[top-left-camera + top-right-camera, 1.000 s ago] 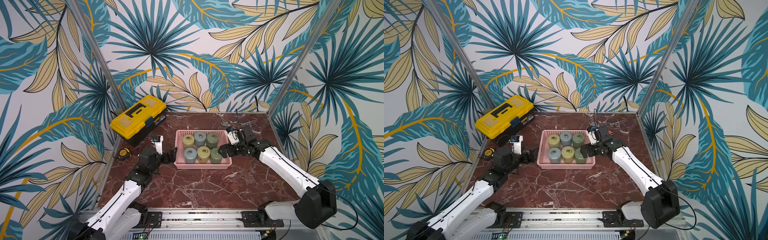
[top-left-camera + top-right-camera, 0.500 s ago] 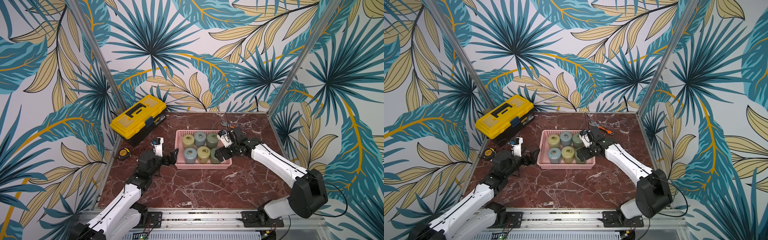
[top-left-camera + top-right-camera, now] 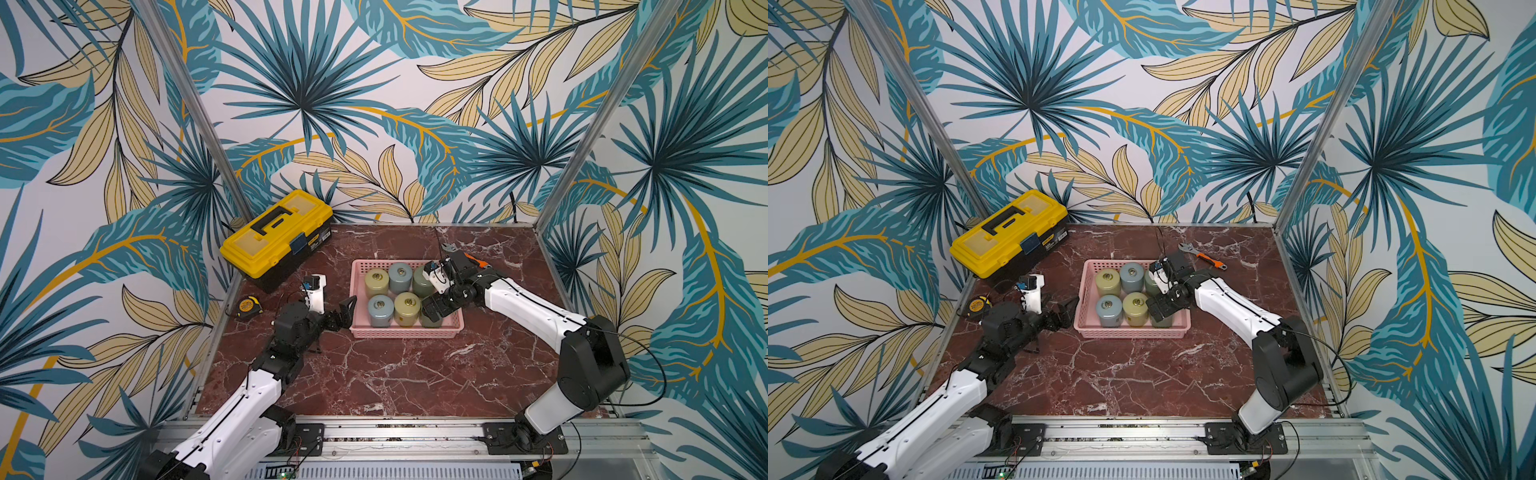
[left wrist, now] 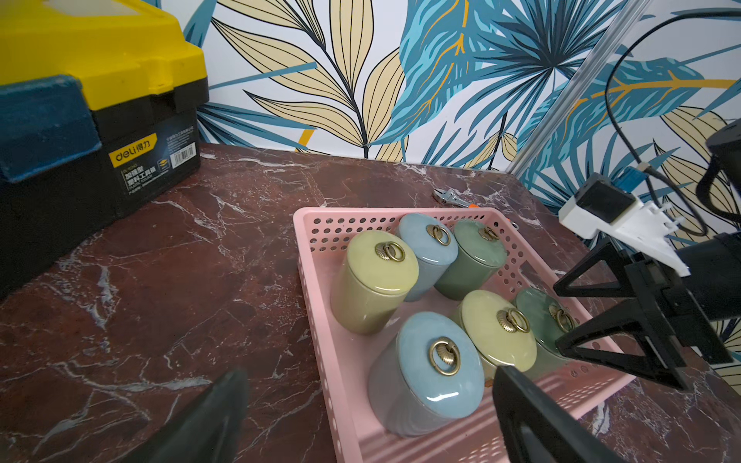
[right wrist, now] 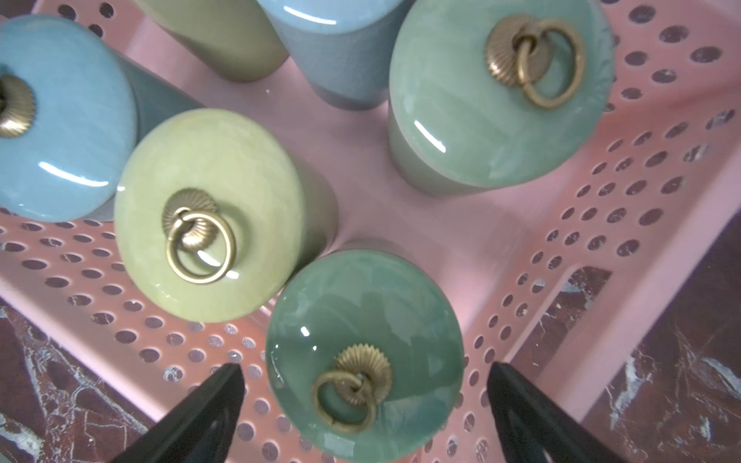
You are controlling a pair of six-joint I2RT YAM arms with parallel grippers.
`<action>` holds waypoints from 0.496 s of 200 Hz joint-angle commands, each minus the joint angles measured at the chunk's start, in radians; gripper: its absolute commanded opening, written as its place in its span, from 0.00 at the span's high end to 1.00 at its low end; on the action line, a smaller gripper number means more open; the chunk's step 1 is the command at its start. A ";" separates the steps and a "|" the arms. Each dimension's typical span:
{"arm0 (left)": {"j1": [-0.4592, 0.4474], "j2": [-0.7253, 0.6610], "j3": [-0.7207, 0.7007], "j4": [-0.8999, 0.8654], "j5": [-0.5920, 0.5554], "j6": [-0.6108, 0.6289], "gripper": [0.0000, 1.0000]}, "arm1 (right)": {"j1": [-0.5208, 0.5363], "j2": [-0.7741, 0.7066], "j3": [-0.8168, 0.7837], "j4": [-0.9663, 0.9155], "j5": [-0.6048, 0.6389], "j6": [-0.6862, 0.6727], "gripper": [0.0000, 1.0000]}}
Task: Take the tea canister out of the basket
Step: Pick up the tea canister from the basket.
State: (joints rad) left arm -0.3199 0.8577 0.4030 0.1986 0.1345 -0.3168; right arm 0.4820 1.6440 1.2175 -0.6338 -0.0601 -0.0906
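basket: pink perforated basket (image 3: 405, 332) sits mid-frame on the marble tabletop (image 3: 395, 374) in both top views, with six lidded canisters upright inside, two rows of three.
target: dark green tea canister (image 5: 363, 352) stands inside the basket, in its lower right corner in a top view.
right gripper: right gripper (image 5: 365, 372) hangs over that canister, fingers spread wide either side of the lid, gaps showing on both sides.
left gripper: left gripper (image 3: 345, 313) is spread and empty, just beside the basket's left wall.
around: yellow toolbox (image 3: 276, 235) upper left of the tabletop, tape measure (image 3: 248, 306) below it, adjustable wrench (image 3: 1202, 256) beyond the basket.
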 commanded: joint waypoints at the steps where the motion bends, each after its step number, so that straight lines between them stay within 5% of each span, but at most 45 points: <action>1: 0.005 -0.013 -0.035 0.028 -0.008 0.018 0.00 | 0.010 0.032 0.018 -0.021 0.020 -0.014 0.01; 99: 0.005 -0.014 -0.035 0.025 -0.010 0.019 0.00 | 0.017 0.112 0.037 -0.013 0.048 -0.008 0.05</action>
State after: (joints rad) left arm -0.3199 0.8566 0.4030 0.1986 0.1341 -0.3126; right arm 0.4934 1.7382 1.2362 -0.6338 -0.0261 -0.0906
